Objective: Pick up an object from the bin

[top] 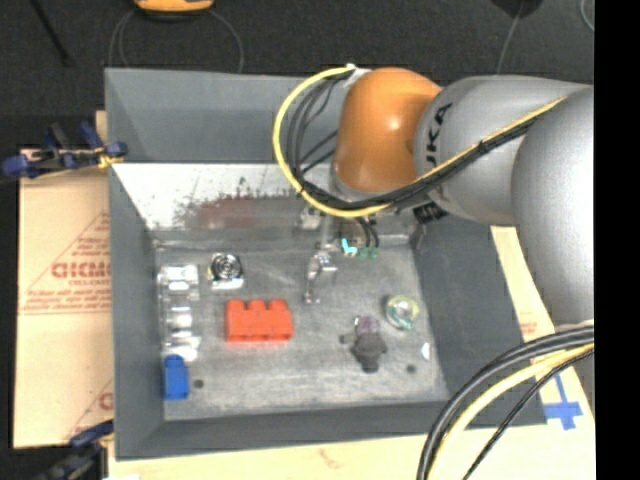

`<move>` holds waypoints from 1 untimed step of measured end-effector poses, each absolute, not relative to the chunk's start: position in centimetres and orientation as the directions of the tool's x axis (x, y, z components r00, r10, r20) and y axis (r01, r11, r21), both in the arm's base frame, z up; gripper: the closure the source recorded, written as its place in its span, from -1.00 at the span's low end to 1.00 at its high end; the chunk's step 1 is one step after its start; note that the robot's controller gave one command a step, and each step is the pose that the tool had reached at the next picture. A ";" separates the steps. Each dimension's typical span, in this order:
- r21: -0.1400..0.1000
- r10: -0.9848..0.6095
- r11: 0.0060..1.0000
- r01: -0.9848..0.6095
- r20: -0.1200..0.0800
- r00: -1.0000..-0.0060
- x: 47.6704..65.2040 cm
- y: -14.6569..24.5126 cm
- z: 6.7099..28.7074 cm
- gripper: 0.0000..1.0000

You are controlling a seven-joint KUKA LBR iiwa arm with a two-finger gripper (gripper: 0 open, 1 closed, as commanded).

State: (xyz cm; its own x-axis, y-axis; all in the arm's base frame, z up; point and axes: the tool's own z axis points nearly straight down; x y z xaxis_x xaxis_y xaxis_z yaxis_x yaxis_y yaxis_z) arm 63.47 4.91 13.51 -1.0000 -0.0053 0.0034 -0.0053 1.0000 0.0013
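My gripper (314,286) hangs below the orange cover, over the middle of the bin floor, with its tip low near the floor. A red toy brick (258,321) lies just left of and below that tip. A small round silver piece (226,268) sits further left. To the right lie a dark grey-purple lump (368,346) and a clear greenish round thing (402,311). Nothing shows held in the gripper.
Along the bin's left side lies a clear plastic piece (178,303) with a blue block (175,378) at its lower end. A tiny white scrap (425,350) is near the right wall. The arm covers the bin's upper right.
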 end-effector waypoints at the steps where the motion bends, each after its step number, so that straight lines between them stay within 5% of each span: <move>1: 0.001 -0.051 0.999 -0.051 -0.015 -0.999 55.6 8.4 7.2 -1.00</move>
